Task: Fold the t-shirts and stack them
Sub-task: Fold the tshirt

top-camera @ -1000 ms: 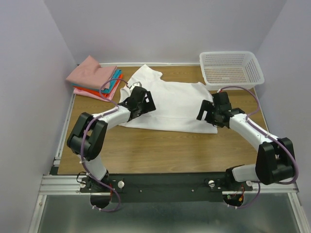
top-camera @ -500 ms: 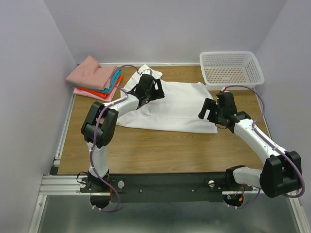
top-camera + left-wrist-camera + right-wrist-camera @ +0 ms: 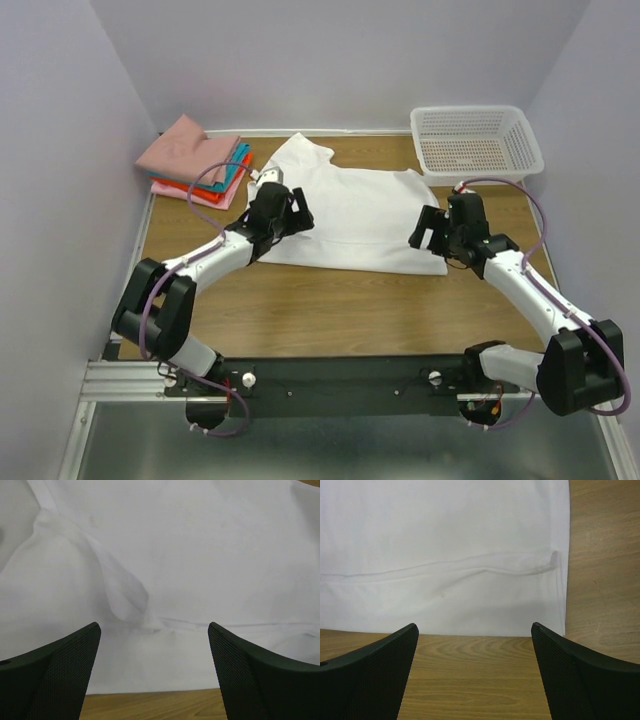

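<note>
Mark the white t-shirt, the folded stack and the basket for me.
white t-shirt [image 3: 360,215], top view, middle of the cloth.
folded stack [image 3: 187,150], top view, top pink tee.
basket [image 3: 478,150], top view, bare floor.

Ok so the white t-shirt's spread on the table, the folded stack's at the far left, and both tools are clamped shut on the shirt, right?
Not clamped: both wrist views show the left tool and right tool open over the white t-shirt, gripping nothing. The rest holds: shirt spread on the table, folded stack at far left.
</note>
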`<act>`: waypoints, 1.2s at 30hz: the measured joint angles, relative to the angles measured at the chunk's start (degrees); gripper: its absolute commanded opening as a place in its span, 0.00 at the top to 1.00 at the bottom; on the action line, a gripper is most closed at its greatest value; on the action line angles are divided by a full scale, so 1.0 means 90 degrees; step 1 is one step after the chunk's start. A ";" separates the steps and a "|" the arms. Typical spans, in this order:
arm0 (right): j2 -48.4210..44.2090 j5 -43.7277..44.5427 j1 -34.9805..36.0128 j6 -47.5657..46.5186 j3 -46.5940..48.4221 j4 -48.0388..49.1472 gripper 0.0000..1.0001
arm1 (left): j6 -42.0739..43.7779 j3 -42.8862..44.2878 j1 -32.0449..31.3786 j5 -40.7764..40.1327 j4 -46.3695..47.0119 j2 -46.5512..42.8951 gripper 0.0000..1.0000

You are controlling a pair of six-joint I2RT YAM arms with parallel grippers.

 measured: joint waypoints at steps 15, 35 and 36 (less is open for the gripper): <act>0.0182 -0.0049 0.0000 -0.0068 -0.0029 0.0012 0.00 | -0.0107 0.0204 -0.0039 0.0469 0.0379 0.1090 0.04; 0.0901 -0.0648 0.0000 0.0017 0.0233 0.0289 0.00 | 0.0141 0.0597 -0.0141 0.0449 0.0240 0.0500 0.04; 0.1149 -0.0792 0.0000 0.0034 0.0333 0.0393 0.00 | 0.0119 0.0457 -0.0114 0.0403 0.0240 0.0223 0.04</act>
